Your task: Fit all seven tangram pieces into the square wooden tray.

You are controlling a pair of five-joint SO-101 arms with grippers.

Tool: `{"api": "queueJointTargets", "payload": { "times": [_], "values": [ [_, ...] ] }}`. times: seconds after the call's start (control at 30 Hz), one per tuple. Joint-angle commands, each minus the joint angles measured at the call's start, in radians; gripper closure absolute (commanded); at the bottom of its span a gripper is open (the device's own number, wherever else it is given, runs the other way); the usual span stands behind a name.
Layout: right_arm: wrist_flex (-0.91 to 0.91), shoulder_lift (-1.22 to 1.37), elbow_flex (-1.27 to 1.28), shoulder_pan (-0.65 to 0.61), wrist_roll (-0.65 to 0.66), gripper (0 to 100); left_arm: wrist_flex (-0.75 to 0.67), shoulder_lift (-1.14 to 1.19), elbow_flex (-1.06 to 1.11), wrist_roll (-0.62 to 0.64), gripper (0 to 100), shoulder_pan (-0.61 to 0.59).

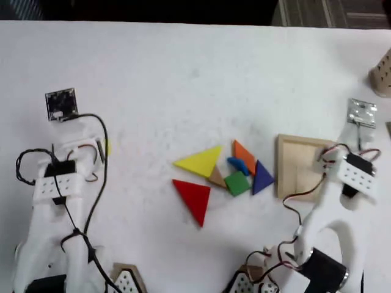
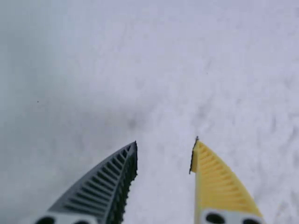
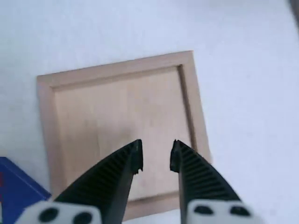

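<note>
The square wooden tray (image 1: 281, 170) lies at the right and holds nothing. Left of it, loose on the white table, sit a yellow triangle (image 1: 199, 162), a red triangle (image 1: 193, 198), an orange piece (image 1: 244, 155), a small blue piece (image 1: 242, 164), a green square (image 1: 237, 182), a tan piece (image 1: 216, 177) and a dark blue triangle (image 1: 262, 177). My right gripper (image 3: 155, 155) hovers open over the tray (image 3: 117, 71), nothing between its fingers; the dark blue triangle (image 3: 18, 186) shows beside the tray. My left gripper (image 2: 163, 151) stands open over bare table at the far left.
The left arm (image 1: 58, 183) is well left of the pieces, the right arm (image 1: 345, 183) covers the tray's right side. A wooden object (image 1: 382, 74) stands at the right edge. Small wooden blocks (image 1: 127, 278) lie by the arm bases. Open table stretches behind the pieces.
</note>
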Motion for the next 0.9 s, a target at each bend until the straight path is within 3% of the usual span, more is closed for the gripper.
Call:
{"api": "queueJointTargets", "payload": {
  "times": [0.0,0.1,0.47,0.87],
  "values": [
    [-0.022,0.054,-0.049,0.041,0.232,88.9,-0.025,-0.038,-0.011,0.011,79,-0.004],
    [-0.059,0.145,-0.064,0.067,0.356,88.9,-0.025,-0.038,-0.011,0.009,79,-0.004],
    [-0.077,0.338,-0.267,0.147,0.364,88.9,-0.021,-0.038,-0.008,0.008,79,-0.004],
    [-0.079,0.481,-0.272,0.099,0.364,88.9,-0.02,-0.038,-0.008,0.008,79,-0.004]
  ]
}}
